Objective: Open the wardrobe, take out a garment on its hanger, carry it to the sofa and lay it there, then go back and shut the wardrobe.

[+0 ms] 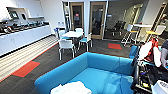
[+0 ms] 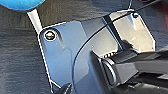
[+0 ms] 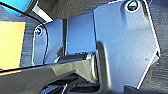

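Right now the white garment (image 1: pixel 71 88) lies crumpled on the seat of the blue sofa (image 1: pixel 100 75), at its near front edge, touching the cushion. Hanger can't be made out inside the cloth. Sofa back curves round the far side; behind it dark carpet (image 1: pixel 50 58) with red-orange floor patches (image 1: pixel 25 69) and another red patch (image 1: pixel 114 46) further off.

Beyond the sofa: a white table (image 1: pixel 72 34) with white chairs (image 1: pixel 66 46) and blue-seated ones (image 1: pixel 85 40) around it, well apart from the sofa. Along one wall a white kitchen counter (image 1: pixel 22 37) with clutter on top. Two wooden glazed doors (image 1: pixel 97 20) at the back. High stools (image 1: pixel 130 31) near a tall table by the glass wall.

Beside the sofa's end, a person (image 1: pixel 165 53) with a control rig, plus red and white gear (image 1: pixel 150 51), partly hidden; dark equipment (image 1: pixel 147 77) crowds that corner.

Left wrist view: a bit of the blue sofa (image 2: pixel 21 4) above grey carpet (image 2: pixel 17 57). Right wrist view: blue sofa corner (image 3: pixel 15 6), a yellow-orange floor patch (image 3: pixel 11 43). Fingers of either gripper: cannot tell, spread or pressed together.
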You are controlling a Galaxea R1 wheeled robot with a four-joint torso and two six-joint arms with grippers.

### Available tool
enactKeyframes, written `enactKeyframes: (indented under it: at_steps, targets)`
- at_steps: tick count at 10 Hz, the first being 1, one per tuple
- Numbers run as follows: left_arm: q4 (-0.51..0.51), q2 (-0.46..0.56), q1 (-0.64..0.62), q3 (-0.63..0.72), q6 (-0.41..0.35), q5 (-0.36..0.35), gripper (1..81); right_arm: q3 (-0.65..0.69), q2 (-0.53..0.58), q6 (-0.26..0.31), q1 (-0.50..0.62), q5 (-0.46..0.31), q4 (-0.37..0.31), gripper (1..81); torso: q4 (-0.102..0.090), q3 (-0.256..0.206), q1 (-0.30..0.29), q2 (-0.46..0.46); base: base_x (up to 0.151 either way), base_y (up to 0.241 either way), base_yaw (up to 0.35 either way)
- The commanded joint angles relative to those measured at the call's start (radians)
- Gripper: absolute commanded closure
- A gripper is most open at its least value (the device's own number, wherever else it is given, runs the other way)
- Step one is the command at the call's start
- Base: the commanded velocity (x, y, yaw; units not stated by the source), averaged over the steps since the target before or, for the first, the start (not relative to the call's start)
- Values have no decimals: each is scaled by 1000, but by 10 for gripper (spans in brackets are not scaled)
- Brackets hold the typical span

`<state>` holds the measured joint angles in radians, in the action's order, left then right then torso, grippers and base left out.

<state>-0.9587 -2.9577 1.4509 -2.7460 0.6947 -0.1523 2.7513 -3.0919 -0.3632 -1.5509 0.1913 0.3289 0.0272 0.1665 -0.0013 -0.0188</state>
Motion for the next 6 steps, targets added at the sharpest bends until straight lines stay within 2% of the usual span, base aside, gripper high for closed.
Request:
enactKeyframes:
  at_steps: [1,6]
  targets:
    - [-15,0,-40,-6,-6,40,10,-1,-6,3,17,-49,-4,10,0,0,1,0,0,0,0]
    - [-18,-2,-40,-6,-6,49,10,-1,-6,3,13,-52,-7,10,0,0,1,0,0,0,0]
